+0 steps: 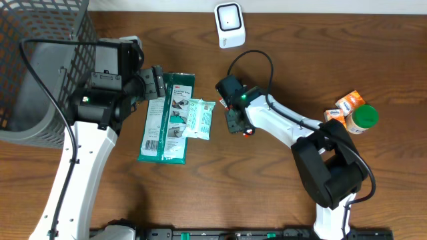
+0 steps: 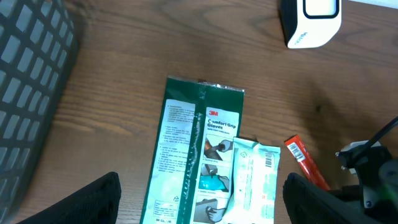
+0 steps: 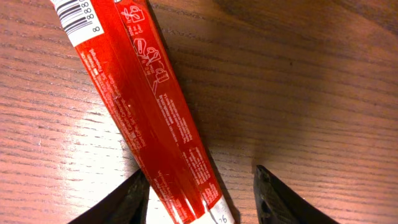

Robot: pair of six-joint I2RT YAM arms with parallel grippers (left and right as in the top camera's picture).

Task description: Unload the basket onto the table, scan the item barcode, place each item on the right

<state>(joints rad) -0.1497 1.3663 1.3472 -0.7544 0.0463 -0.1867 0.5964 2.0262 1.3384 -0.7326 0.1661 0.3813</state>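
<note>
The scan is not yet done, and by the look of it the pick-up is only starting. The red pack (image 3: 155, 112) lies flat on the bench (image 1: 200, 200), right of the middle, and nothing lifts it. Its barcode (image 3: 81, 22) faces up at the end away from the arm.

The right pincer (image 3: 199, 174) is low over the pack's other end, half-wide. One finger is at or against the pack's edge (I cannot tell which from the wrist view), and the other stands off it with bare wood between. So it straddles the pack but does not hold it.

The left pincer (image 2: 202, 180) is wide and holds nothing. It hovers over the far end of a green glove package (image 1: 167, 120), which has a pale wipes packet (image 1: 197, 119) lying partly on it. Neither of these is lifted either.

The white scanner (image 1: 229, 25) stands at the far edge of the bench, well apart from the red pack.

What is left, as I judge it, is nearly everything: closing on the pack, raising it, carrying it to the scanner and turning the barcode toward its window. A wire basket (image 1: 40, 67) sits at the left, and a green-lidded bottle (image 1: 363, 118) with orange packets (image 1: 347, 105) at the right.
</note>
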